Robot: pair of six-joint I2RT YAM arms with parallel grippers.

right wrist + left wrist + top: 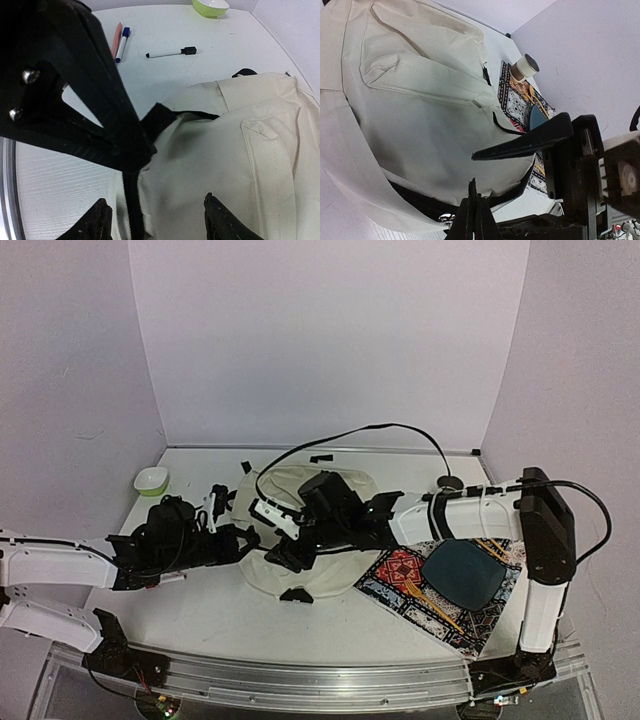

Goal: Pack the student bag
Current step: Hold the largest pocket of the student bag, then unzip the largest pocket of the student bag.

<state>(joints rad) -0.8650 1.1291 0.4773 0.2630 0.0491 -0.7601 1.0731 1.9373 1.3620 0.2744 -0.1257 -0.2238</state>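
Observation:
The student bag is a cream fabric backpack lying flat mid-table; it fills the left wrist view and the right wrist view. My left gripper is at the bag's left edge, jaws pressed together. The right wrist view shows its tip pinching the bag's black strap. My right gripper hovers open just over the bag's cream front, jaws wide apart and empty. One of its fingers shows in the left wrist view.
A colourful placemat with a dark teal plate lies right of the bag. A mug stands behind it. A green bowl and loose markers are at the far left. A black cable arcs over the back.

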